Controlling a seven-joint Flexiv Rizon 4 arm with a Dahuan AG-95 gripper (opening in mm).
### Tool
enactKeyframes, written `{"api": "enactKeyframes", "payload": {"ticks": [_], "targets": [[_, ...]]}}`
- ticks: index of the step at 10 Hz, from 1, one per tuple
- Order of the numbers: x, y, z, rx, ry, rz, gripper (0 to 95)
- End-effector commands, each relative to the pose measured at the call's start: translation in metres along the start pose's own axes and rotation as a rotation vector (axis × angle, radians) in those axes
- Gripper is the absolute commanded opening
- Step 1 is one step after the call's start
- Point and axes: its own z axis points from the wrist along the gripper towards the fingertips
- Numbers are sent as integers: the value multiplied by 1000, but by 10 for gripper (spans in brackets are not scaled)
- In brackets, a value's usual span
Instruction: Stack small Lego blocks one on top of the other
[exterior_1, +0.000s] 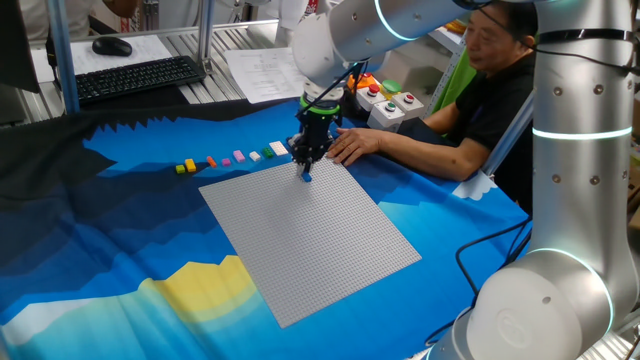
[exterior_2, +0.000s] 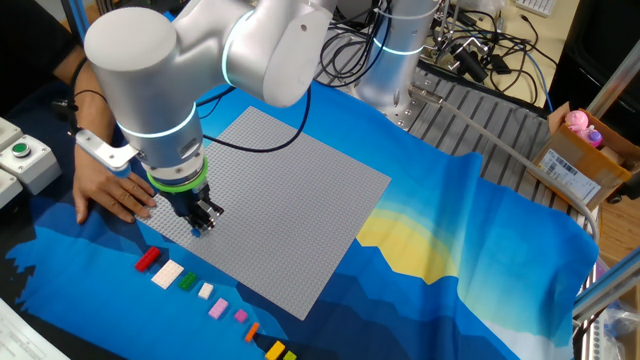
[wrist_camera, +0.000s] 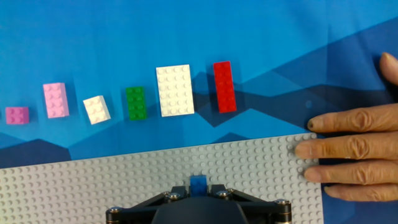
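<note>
My gripper is shut on a small blue Lego block and holds it at the far edge of the grey baseplate; it also shows in one fixed view and the other fixed view. Whether the block touches the studs I cannot tell. On the blue cloth beyond the plate lies a row of blocks: red, large white, green, small white, pink and magenta. Orange and yellow blocks end the row.
A person's hand rests flat on the baseplate's corner, right of my gripper. The person sits behind the table. A box with red and green buttons and a keyboard stand at the back.
</note>
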Motion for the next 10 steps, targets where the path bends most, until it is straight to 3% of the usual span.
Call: {"api": "enactKeyframes", "payload": {"ticks": [1,10], "targets": [[0,0,2,2,0,1,0],[2,1,4,9,8,-27,0]]}}
